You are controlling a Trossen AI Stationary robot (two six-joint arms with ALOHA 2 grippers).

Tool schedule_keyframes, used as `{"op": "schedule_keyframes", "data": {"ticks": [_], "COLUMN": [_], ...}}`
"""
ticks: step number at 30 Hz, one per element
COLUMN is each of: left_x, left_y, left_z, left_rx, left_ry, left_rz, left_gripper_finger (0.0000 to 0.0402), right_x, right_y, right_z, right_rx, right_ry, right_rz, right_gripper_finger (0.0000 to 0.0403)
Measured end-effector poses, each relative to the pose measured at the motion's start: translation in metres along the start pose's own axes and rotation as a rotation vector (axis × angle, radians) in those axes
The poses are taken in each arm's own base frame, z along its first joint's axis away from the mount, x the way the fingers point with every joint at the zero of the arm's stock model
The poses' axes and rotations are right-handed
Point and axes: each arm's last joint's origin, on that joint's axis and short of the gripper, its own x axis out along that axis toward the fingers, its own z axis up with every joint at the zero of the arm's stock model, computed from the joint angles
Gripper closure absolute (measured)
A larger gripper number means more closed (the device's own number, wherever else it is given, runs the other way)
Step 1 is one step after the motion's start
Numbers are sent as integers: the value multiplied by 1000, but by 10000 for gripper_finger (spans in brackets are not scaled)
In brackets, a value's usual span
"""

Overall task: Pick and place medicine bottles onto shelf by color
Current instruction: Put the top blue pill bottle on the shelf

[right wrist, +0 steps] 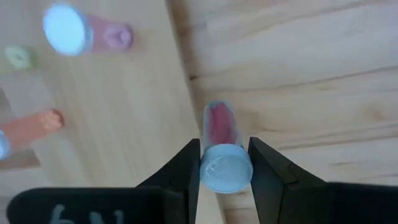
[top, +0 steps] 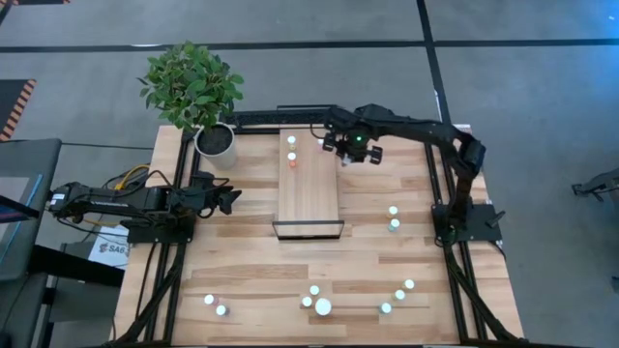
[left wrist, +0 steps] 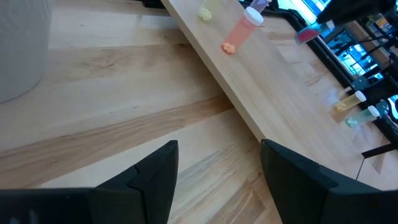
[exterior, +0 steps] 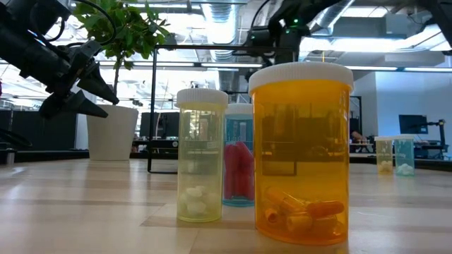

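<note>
2 grippers: right gripper (right wrist: 225,163) clenched on pink-filled bottle (right wrist: 222,149), body mostly hidden by cap, beside shelf (top: 308,188); left gripper (left wrist: 217,180) released, holding nothing, fingertips in view.

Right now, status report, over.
Right tool shut on pink bottle, beside shelf far end. Left tool open, idle left of shelf. Nothing blocking.

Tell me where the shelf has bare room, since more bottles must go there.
The shelf is bare from its middle to the dark-framed end. Its far end is crowded: yellow and orange bottles stand there, and the right gripper holds a pink bottle beside that edge.
</note>
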Motion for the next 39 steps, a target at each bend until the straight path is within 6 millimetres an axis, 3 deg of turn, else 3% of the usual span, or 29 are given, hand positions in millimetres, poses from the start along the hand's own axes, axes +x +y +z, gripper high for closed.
{"op": "schedule_keyframes", "data": {"ticks": [12,19,24,39], "left_x": [0,0,0,0], "left_y": [0,0,0,0], "left_z": [0,0,0,0], "left_rx": [0,0,0,0], "left_ry": [0,0,0,-1], "left_rz": [0,0,0,0], "left_gripper_finger": [189,189,189,189], "right_x": [12,22,34,39], "right_y": [59,81,84,80], "right_z": [0,5,6,25], "right_rx": [-176,-242,-269,-262], "right_ry": [75,98,124,141], "right_rz": [-98,-127,-116,-127], "right_gripper_finger": [280,271,270,269]}}
